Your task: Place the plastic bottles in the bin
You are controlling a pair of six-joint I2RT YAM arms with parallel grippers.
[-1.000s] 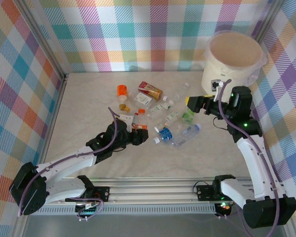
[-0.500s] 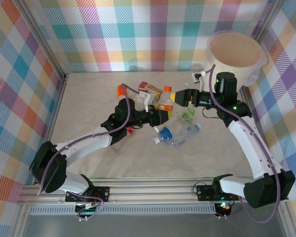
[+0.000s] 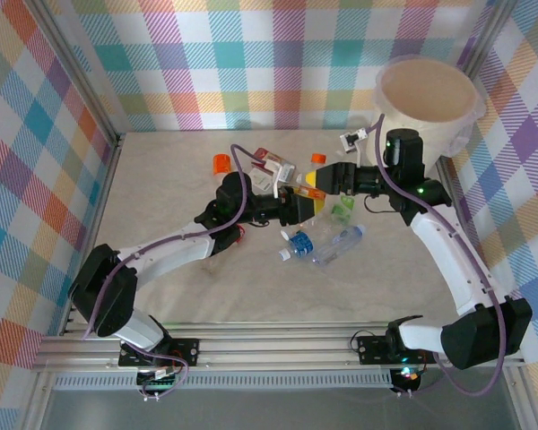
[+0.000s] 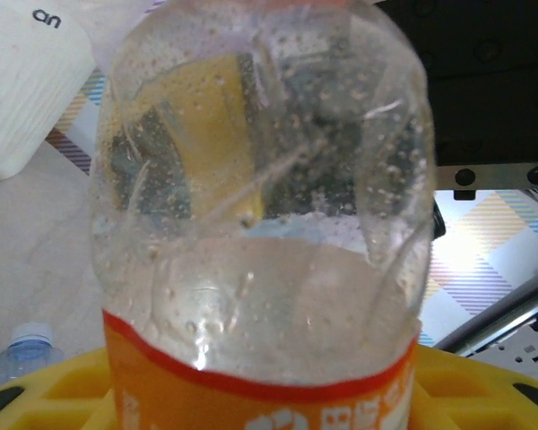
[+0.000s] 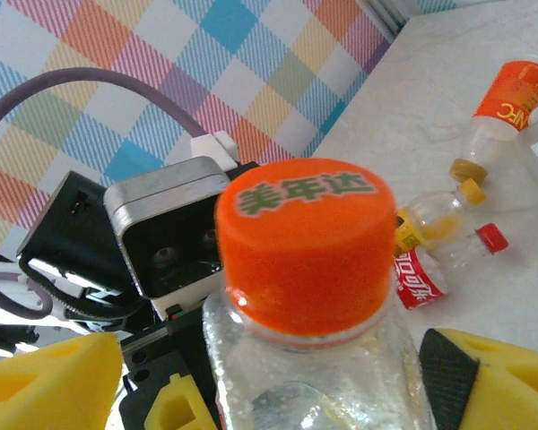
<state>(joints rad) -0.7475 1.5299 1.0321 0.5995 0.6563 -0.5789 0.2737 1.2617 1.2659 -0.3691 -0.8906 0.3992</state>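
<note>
The right pincer (image 5: 269, 381) stood wide, its yellow fingers (image 5: 45, 381) on either side of the neck of an orange-capped bottle (image 5: 300, 242). A gap showed on at least one side, so it had not yet taken hold. Opposite it, the left pincer (image 4: 260, 394) was clamped on the same bottle at its orange label, holding it clear of the desk (image 3: 161, 179). The bottle's long axis ran from one pincer to the other, with the label end in the left's grip and the cap pointing in between the right's open fingers. By the look of it, this was the middle of a hand-over above the centre of the desk. The bin (image 3: 381, 94) sat in the far right corner, beyond the right pincer and well apart from the left, so the right arm was plainly the nearer of the two to it. The coming move would seem to turn on the right pincer closing on the neck before the left let go. The clear, dented, damp-looking body could slip or buckle if squeezed off-centre. Below and beside the pair, loose bottles (image 3: 339, 244) lay scattered on the desk, among them a blue-capped one (image 3: 298, 242) and an orange one (image 3: 222, 164) further left, waiting their turn.
</note>
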